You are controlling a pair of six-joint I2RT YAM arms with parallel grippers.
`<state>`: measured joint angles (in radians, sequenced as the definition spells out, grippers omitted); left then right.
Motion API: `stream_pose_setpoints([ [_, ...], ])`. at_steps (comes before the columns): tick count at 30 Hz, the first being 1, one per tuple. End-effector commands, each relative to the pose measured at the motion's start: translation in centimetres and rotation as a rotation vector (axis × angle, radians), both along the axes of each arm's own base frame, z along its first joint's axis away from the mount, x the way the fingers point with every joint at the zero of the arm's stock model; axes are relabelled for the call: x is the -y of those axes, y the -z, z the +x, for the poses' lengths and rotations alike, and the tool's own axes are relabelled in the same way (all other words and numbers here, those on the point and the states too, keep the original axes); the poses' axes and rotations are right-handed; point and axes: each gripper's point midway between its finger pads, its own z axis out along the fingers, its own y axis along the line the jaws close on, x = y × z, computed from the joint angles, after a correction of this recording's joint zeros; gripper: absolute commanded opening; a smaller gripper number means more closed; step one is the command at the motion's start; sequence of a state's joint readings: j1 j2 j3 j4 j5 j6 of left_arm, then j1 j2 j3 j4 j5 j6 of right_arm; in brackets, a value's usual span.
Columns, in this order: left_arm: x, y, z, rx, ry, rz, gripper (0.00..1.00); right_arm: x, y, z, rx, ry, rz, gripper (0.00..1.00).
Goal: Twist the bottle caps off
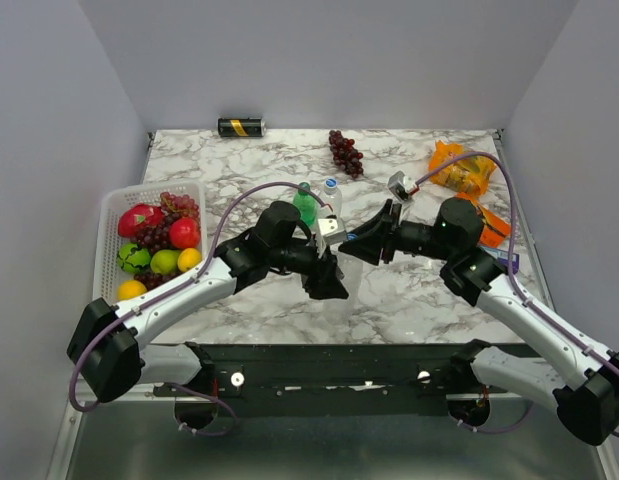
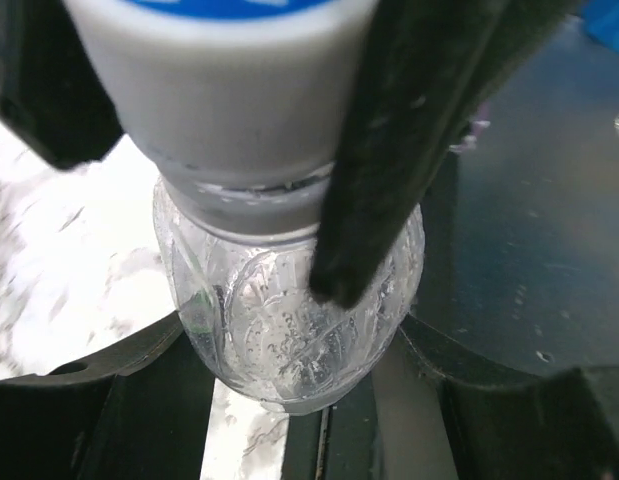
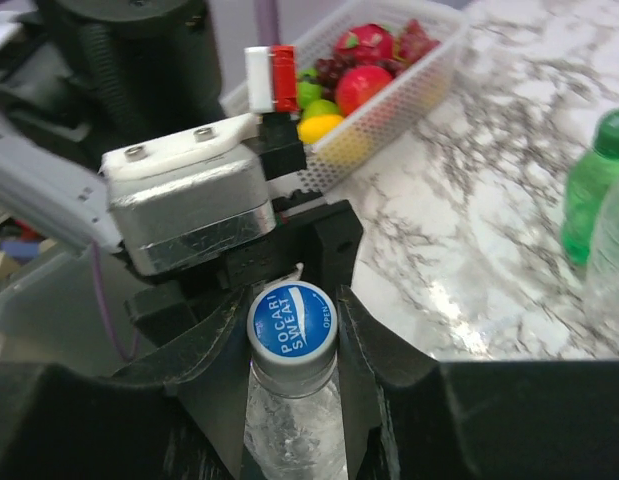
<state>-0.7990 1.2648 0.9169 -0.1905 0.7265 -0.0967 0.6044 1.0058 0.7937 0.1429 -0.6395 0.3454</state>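
One bottle, cap in right end effector

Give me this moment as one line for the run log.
step: uncapping | left jaws: holding clear bottle | right jaws: gripping white cap | cap: on bottle | green bottle: standing, capped

I count three bottles: a green bottle, a clear bottle just beside it, and a third bottle under a blue-and-white cap. There is one black-and-gold can and one loose bunch of grapes on the worktop. One white basket holds two red fruits, two green fruits, two yellow fruits and dark grapes I can't separate into bunches. There are two orange packets, the second half hidden, and two arms, the left arm and the right arm.
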Motion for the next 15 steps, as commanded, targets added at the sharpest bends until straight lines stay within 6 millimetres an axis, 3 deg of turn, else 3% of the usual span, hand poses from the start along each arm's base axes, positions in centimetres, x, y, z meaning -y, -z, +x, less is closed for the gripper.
stream_pose_setpoints([
  [1,0.3,-5.3,-5.0,0.022,0.283,-0.215,0.40,0.4,-2.7,-4.6,0.132,-0.272,0.080,0.36],
  [8,-0.3,-6.8,-7.5,-0.045,0.422,-0.305,0.40,2.0,-4.3,-6.1,0.127,-0.333,0.155,0.37],
  [15,-0.1,-6.9,-7.7,-0.058,0.431,-0.314,0.40,2.5,-6.2,-7.3,0.168,-0.377,0.198,0.40],
])
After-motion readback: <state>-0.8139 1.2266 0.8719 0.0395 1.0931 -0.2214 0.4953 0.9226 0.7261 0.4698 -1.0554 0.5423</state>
